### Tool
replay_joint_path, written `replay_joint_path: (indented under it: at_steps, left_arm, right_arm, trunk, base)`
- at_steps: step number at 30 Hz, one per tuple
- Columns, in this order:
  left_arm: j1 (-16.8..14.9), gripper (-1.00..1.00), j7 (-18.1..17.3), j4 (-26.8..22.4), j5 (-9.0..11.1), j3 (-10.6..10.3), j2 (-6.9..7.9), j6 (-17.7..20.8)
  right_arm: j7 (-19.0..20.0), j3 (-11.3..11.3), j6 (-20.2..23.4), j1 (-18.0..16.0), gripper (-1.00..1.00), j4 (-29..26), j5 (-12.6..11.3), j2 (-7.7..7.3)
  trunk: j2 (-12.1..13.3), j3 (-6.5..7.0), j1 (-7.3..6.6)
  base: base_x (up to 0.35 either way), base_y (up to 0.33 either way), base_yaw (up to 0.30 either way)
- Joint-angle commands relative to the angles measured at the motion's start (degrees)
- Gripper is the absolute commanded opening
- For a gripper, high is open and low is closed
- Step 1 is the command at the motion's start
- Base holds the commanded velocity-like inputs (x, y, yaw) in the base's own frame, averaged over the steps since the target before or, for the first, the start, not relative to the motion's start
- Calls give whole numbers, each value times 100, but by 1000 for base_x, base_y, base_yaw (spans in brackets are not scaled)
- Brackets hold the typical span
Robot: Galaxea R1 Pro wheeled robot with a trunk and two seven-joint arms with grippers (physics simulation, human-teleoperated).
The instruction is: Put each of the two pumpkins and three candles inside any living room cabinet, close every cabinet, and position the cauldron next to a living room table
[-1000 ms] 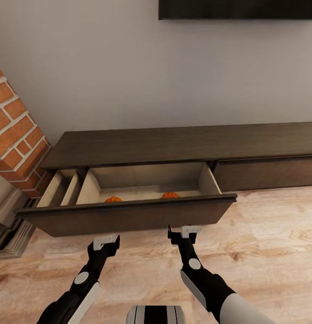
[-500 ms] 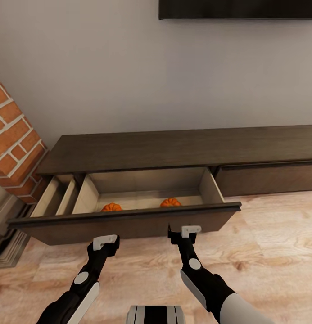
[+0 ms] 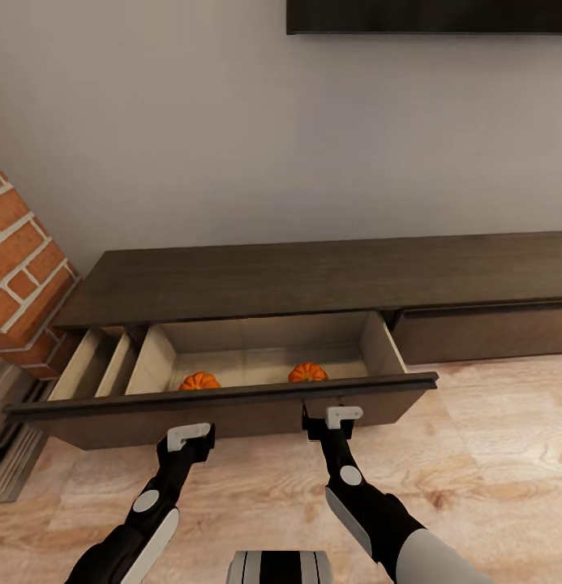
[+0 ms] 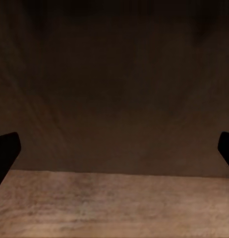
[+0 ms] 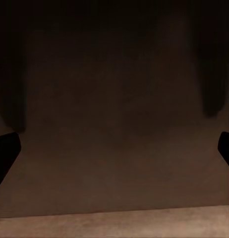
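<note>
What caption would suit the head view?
Two pumpkins sit in the cabinet's open drawer as both grippers face its front.

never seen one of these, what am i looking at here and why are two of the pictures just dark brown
It is a simulated two-armed robot. The big picture comes from a camera on its head, looking down over both arms. The left end effector and right end effector are close to the front panel of an open drawer in a long low dark cabinet. Two small orange pumpkins lie inside. The other two pictures come from cameras near each wrist, looking along the fingers, so they are mostly dark drawer front with a strip of wooden floor. Both end effectors are spread open and hold nothing.
</note>
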Motion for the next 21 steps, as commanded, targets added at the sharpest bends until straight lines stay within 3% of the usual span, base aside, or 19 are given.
replay_joint_path:
  at_steps: [1, 21]
  left_arm:
    - [-5, 100, 45, -4, 57, -29, 10, -22]
    - [-6, 100, 45, -4, 60, -12, 19, -22]
  right_arm:
    - [-37, 32, -44, -10, 100, -1, -51, -3]
    - [-37, 40, -44, -10, 100, -12, -51, -1]
  trunk:
    - [-2, -3, 1]
    - [-2, -3, 1]
  base:
    - [91, 0, 0]
    - [183, 0, 0]
